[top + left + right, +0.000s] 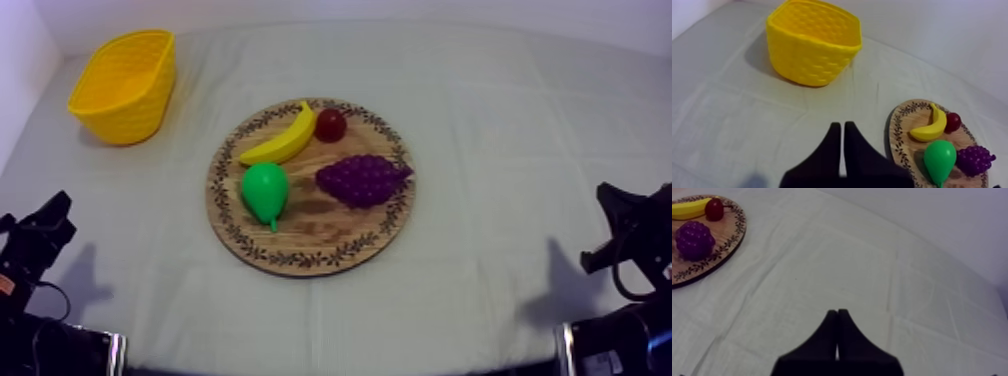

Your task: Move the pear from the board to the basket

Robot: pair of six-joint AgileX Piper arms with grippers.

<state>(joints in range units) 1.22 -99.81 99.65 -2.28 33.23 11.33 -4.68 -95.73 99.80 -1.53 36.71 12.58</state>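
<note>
- The pear [265, 190] lies on the round wooden board [312, 262], on the side nearer the yellow basket [140, 112]
- A banana [283, 140] is just beside the pear, and a bunch of grapes [362, 180] and a small red fruit [331, 125] sit a bit farther off, so the pear's near side is free to grab
- The left gripper [839, 125] waits low over the cloth [500, 120], its two fingers pressed together with nothing between them
- The right gripper [837, 311] waits the same way on its own side, fingers together, holding nothing
- The basket stands well apart from the board on the left arm's side (so the left arm looks like the handy one), and the job has not started yet
</note>
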